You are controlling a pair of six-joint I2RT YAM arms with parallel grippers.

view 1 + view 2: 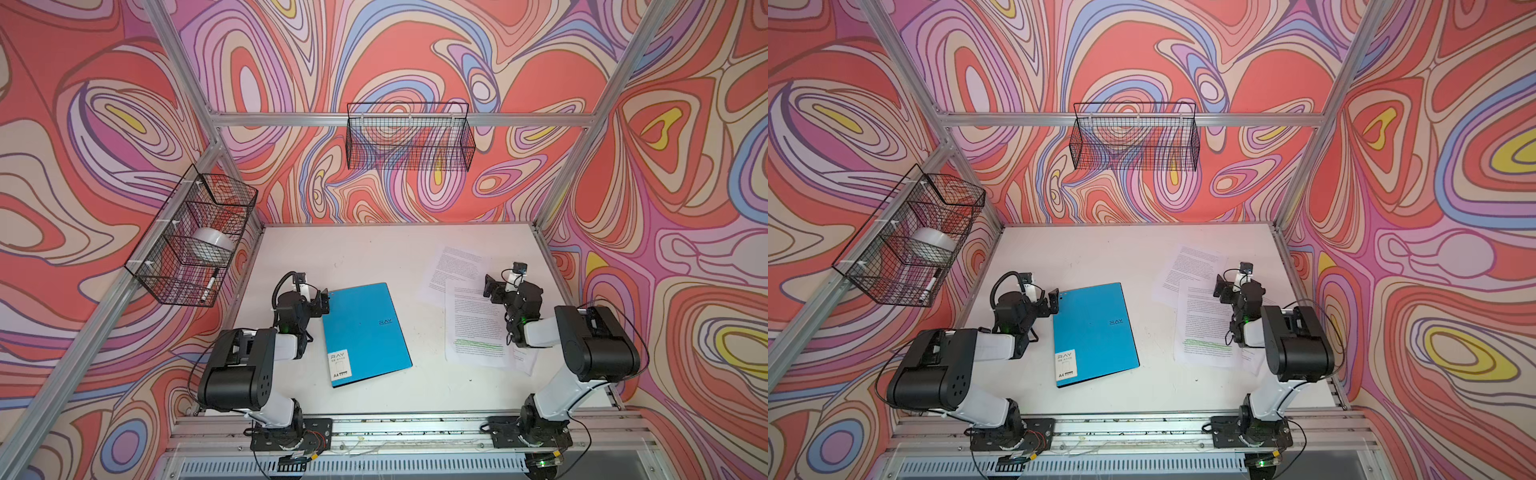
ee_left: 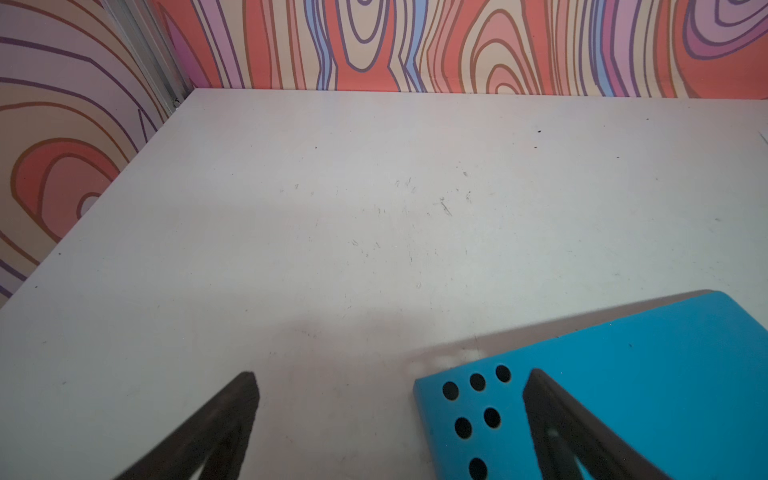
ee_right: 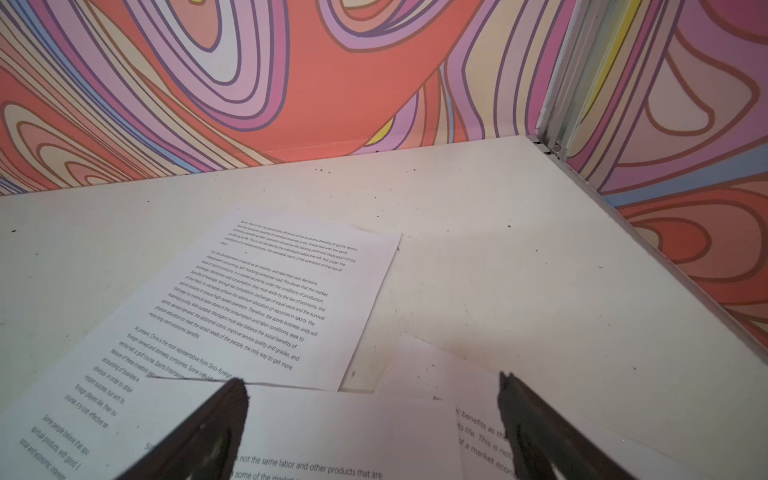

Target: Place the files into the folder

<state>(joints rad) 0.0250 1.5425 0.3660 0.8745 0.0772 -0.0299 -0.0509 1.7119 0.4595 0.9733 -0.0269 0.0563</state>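
The blue RAY folder [image 1: 365, 332] lies shut and flat on the white table [image 1: 374, 257], cover up, with its label sticker [image 1: 340, 365] at a near corner. Your left gripper [image 1: 323, 301] hangs at the folder's far corner on the same long side, jaws spread wide with nothing between them. In the left wrist view one finger [image 2: 557, 419] stands over the cover just beside the dark round holes [image 2: 478, 382] in that corner, the other over bare table beside the folder.

The files [image 1: 473, 316] lie to the right of the folder in both top views, with a strip of bare table between. They are three overlapping printed sheets, the one with green highlighted lines [image 1: 478, 344] on top. Your right gripper [image 3: 370, 386] hovers above their far part, likewise spread and empty.

The step in hand looks to be opening the cover, since nothing goes in while the folder is shut. The holed side seems to be the spine, so I judge you want the free long edge facing the files (a thin cover lying flat gives little to pinch). Slip a finger under that edge low and shallow and lift in an arc toward the spine. Have the other arm ready to pin the folder so it doesn't skate
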